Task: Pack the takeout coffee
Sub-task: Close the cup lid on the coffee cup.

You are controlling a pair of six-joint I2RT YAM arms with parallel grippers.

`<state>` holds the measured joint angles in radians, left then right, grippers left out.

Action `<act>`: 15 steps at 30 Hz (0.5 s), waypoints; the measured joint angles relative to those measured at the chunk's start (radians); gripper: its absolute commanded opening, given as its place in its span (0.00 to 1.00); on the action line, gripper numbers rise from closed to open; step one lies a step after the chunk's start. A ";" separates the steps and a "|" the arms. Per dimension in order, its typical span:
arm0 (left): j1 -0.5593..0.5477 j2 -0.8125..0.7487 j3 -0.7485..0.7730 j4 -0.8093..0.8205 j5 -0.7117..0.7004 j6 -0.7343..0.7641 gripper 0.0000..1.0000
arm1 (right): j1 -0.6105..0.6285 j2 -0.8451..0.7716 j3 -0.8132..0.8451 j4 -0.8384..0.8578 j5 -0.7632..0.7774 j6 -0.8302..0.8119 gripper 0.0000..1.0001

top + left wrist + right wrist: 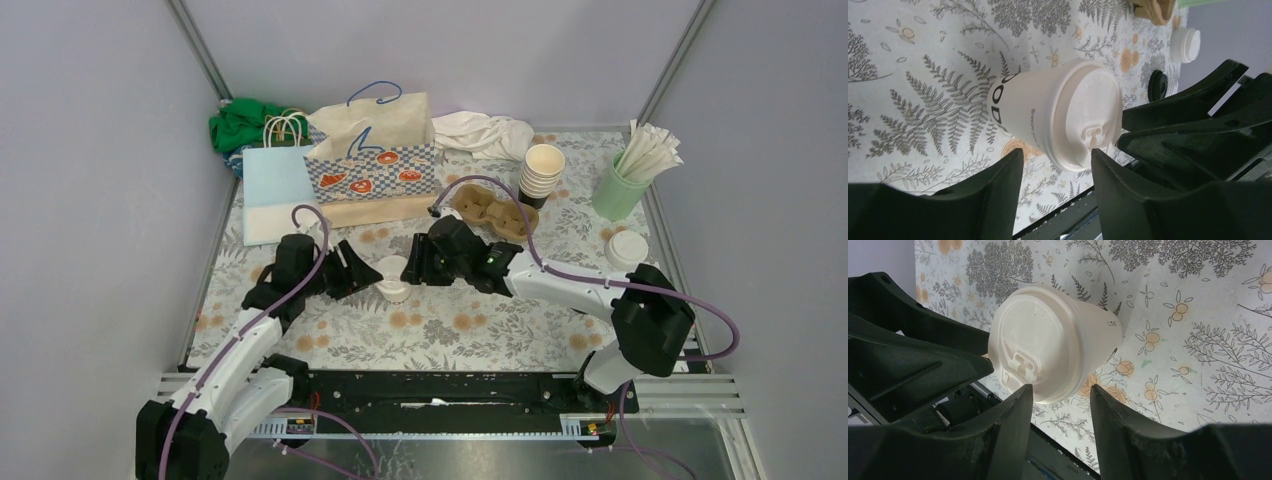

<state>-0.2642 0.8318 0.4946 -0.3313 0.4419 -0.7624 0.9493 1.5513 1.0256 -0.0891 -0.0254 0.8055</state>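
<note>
— Two pincers flank one lidded cup [393, 279] mid-table: left gripper [1057, 159] and right gripper [1060, 392], jaws parted, holding nothing.
— Only the left wrist view shows its dark lettering [996, 102]; overhead, the cardboard carrier [490, 210] sits just right of centre.

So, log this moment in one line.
lidded coffee cup: upright | left gripper: open, facing cup | right gripper: open, facing cup

Overhead view; close wrist views sharing lidded cup [1058, 115]
</note>
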 measured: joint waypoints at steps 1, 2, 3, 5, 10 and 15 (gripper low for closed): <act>0.000 0.005 0.000 0.011 0.001 -0.004 0.53 | 0.000 0.004 0.006 0.000 0.009 0.002 0.50; 0.000 0.011 0.000 0.026 0.003 -0.008 0.51 | 0.000 0.005 0.008 0.001 0.015 0.005 0.48; 0.000 0.017 -0.001 0.040 0.004 -0.011 0.50 | 0.000 0.005 0.008 0.001 0.018 0.006 0.47; 0.000 0.025 -0.005 0.067 0.006 -0.017 0.49 | -0.003 0.006 0.008 0.002 0.018 0.011 0.46; -0.001 0.055 -0.015 0.121 0.024 -0.025 0.47 | -0.031 0.010 0.008 0.011 0.005 0.019 0.40; -0.003 0.093 -0.038 0.208 0.060 -0.040 0.46 | -0.080 0.024 0.008 0.035 -0.037 0.024 0.40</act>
<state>-0.2672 0.9249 0.4564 -0.1234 0.5014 -0.8028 0.8688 1.5749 1.0332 -0.0544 -0.0624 0.8291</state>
